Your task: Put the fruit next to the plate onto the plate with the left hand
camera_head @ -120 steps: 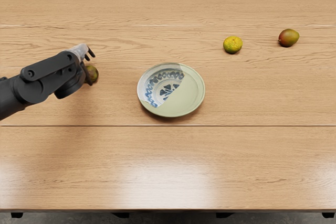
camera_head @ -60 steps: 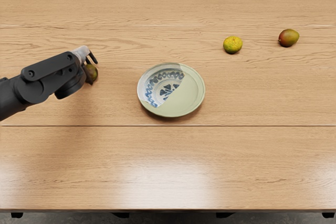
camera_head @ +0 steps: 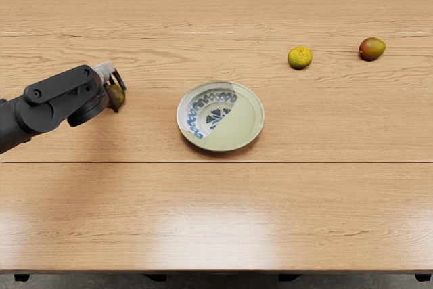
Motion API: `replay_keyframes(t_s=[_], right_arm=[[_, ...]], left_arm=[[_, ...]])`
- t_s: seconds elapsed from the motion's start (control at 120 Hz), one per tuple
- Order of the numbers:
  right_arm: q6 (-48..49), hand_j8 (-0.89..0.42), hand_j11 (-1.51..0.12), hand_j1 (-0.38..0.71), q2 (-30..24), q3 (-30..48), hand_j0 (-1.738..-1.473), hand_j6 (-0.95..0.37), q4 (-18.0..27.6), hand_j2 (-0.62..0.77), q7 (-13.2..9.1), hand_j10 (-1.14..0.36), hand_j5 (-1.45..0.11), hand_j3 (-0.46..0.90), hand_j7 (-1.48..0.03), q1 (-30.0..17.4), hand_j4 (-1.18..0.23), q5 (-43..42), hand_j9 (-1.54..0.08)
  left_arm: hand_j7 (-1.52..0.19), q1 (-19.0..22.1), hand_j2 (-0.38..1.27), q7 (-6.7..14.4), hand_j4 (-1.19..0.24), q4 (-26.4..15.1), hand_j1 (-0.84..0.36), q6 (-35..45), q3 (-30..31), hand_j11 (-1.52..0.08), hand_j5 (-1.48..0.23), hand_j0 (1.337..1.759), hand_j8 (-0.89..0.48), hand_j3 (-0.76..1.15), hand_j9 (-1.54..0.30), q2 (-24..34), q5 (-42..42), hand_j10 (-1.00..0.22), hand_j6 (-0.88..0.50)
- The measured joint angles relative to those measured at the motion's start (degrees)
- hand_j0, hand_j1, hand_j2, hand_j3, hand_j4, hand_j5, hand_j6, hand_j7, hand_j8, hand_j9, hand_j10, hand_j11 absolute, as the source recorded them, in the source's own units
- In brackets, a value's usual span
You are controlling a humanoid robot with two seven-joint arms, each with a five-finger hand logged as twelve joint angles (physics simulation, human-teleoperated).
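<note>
A small green-brown fruit [camera_head: 116, 95] lies on the table left of the plate [camera_head: 247, 126], which is pale green with a blue pattern on its left half. My left hand [camera_head: 111, 86] comes in from the left edge, its dark fingers curled round the fruit, which is largely hidden behind the wrist. The plate holds nothing. The right arm does not show.
A yellow-green citrus fruit [camera_head: 300, 57] and a red-green mango [camera_head: 371, 48] lie at the far right of the wooden table [camera_head: 216, 208]. The table's back edge runs along the top of the view.
The fingers of my left hand have closed in round the fruit, and the hand has shifted slightly. The fruit stays at about the same spot.
</note>
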Motion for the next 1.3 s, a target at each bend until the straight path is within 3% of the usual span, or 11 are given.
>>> replay_keyframes(t_s=[0.217, 0.4, 0.65, 0.925, 1.017, 1.3], right_arm=[[0.0, 0.00, 0.00, -0.35, 0.0, 0.0, -1.658, 0.00, 0.0, 0.00, 0.0, 0.00, 0.00, 0.00, 0.00, 0.0, 0.00, 0.0, 0.00], [0.0, 0.00, 0.00, -0.35, 0.0, 0.0, -1.658, 0.00, 0.0, 0.00, 0.0, 0.00, 0.00, 0.00, 0.00, 0.0, 0.00, 0.0, 0.00], [0.0, 0.00, 0.00, -0.35, 0.0, 0.0, -1.658, 0.00, 0.0, 0.00, 0.0, 0.00, 0.00, 0.00, 0.00, 0.1, 0.00, 0.0, 0.00], [0.0, 0.00, 0.00, -0.35, 0.0, 0.0, -1.658, 0.00, 0.0, 0.00, 0.0, 0.00, 0.00, 0.00, 0.00, 0.4, 0.00, 0.0, 0.00], [0.0, 0.00, 0.00, -0.35, 0.0, 0.0, -1.658, 0.00, 0.0, 0.00, 0.0, 0.00, 0.00, 0.00, 0.00, 0.4, 0.00, 0.0, 0.00], [0.0, 0.00, 0.00, -0.35, 0.0, 0.0, -1.658, 0.00, 0.1, 0.00, 0.0, 0.00, 0.00, 0.00, 0.00, 0.4, 0.00, 0.0, 0.00]], left_arm=[[-0.90, -0.2, 0.32, 0.0, -0.68, 0.0, -0.30, -0.5, -0.1, -0.91, -0.89, 1.654, -0.46, 0.00, -0.91, 0.0, -1.2, -0.54, -0.41], [-0.95, -1.9, 0.49, 0.0, -0.69, -0.3, -0.33, -2.2, -0.5, -0.95, -0.95, 1.655, -0.45, 0.00, -0.95, 0.6, -3.4, -0.56, -0.41], [-1.02, -5.0, 0.60, 0.1, -0.66, -0.4, -0.38, -5.8, -0.6, -0.98, -1.02, 1.656, -0.42, 0.00, -0.98, 0.6, -6.7, -0.55, -0.38], [-1.05, -10.2, 0.50, 0.0, -0.70, -1.3, -0.33, -10.1, -0.7, -1.01, -1.06, 1.655, -0.43, 0.00, -1.01, 0.2, -10.6, -0.56, -0.38], [-1.06, -11.1, 0.61, 0.0, -0.70, -1.6, -0.37, -11.7, -0.8, -1.02, -1.07, 1.656, -0.41, 0.00, -1.02, -0.3, -11.8, -0.57, -0.38], [-1.11, -14.1, 0.67, 0.0, -0.66, -2.7, -0.43, -17.9, -2.2, -1.06, -1.16, 1.654, -0.36, 0.00, -1.07, -0.8, -18.0, -0.51, -0.32]])
